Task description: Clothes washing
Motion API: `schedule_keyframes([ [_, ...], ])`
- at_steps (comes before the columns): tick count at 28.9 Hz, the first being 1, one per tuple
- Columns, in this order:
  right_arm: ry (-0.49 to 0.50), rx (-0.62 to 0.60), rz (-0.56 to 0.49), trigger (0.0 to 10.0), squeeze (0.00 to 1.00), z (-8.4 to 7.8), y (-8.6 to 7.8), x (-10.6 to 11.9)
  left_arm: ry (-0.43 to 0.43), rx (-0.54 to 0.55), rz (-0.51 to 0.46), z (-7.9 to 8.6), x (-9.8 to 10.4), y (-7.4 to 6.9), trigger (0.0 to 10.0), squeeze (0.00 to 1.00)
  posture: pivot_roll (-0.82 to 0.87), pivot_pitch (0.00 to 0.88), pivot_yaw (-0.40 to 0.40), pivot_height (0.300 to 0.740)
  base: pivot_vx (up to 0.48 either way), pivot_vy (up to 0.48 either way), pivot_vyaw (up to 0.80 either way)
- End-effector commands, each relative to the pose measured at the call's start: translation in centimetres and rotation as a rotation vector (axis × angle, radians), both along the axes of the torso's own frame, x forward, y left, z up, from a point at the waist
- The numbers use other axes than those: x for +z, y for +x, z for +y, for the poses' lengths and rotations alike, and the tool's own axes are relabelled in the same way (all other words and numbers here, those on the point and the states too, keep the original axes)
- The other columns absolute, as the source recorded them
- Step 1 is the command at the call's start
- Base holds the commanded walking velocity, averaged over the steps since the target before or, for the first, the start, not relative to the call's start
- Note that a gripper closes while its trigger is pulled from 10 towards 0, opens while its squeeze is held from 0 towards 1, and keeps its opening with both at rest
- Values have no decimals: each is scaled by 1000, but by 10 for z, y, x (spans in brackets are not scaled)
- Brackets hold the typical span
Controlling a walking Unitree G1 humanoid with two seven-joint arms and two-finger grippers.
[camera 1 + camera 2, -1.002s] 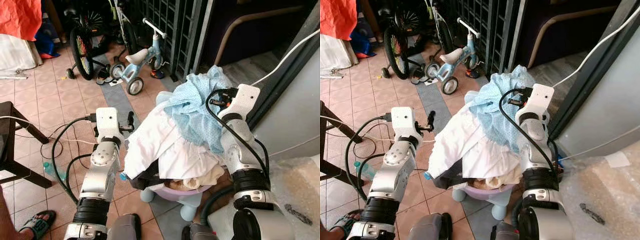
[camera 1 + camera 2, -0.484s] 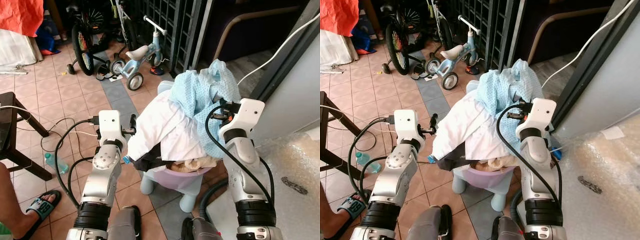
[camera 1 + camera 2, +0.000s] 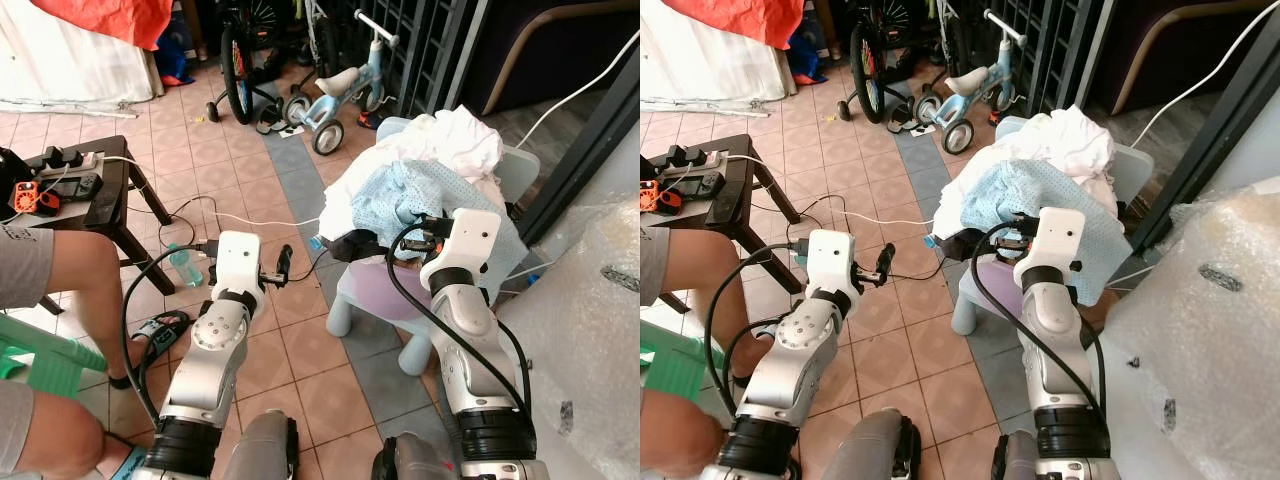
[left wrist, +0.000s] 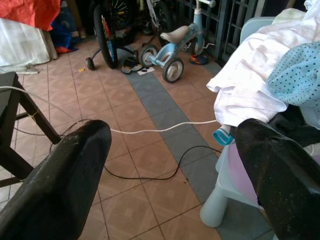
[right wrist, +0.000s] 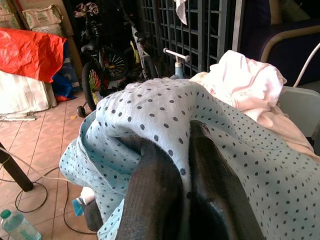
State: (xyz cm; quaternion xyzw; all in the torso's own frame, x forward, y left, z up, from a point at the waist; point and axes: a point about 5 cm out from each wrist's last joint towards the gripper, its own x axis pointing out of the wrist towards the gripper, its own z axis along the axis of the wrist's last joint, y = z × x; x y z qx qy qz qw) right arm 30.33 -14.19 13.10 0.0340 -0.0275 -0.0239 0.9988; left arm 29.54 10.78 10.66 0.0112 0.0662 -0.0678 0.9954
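Terracotta tiled floor (image 3: 300, 330) lies open between the robot and the small pale blue chair (image 3: 400, 330), with a grey tile strip running toward the bicycles. To the robot's left, a dark side table (image 3: 90, 195) carrying a power strip and a seated person's leg (image 3: 100, 270) narrow the room on that side. A white cable (image 3: 250, 220) and black cords cross the floor beside a plastic bottle (image 3: 183, 265). A child's blue tricycle (image 3: 335, 90) and a bicycle (image 3: 235, 55) stand farther ahead by a dark metal gate. Bubble-wrapped bulk (image 3: 1200, 300) closes in the right side.

The clothes pile (image 3: 430, 170), a blue dotted cloth (image 5: 165, 120) over white garments, sits heaped on the chair.

Left gripper (image 4: 170, 165): fingers spread wide, empty, hovering over the floor short of the chair. Right gripper (image 5: 175, 170): fingers clenched on the blue dotted cloth, fabric pinched between them.
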Motion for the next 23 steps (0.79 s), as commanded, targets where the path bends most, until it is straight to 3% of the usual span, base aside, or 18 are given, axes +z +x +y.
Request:
schedule_keyframes([
  [1,-16,-6,-19,10000,0,0,1,6,-26,11,19,1,-1,-3,10000,0,-27,133,90,740,0,0,0],
  [6,-11,-47,4,10000,0,-8,-1,2,-52,35,48,7,-9,-3,10000,0,-45,121,86,740,0,0,-111],
  [14,-9,-127,15,10000,0,-27,-1,-10,-81,29,61,6,-13,-2,10000,0,-43,102,83,740,0,468,-800],
  [17,-40,-153,-26,10000,0,-31,3,0,-99,22,55,4,-12,-3,10000,0,-43,101,79,740,0,480,-800],
  [23,-78,-156,-39,10000,0,-35,0,-1,-92,6,45,7,-13,-3,10000,0,-48,93,89,740,0,480,-800],
])
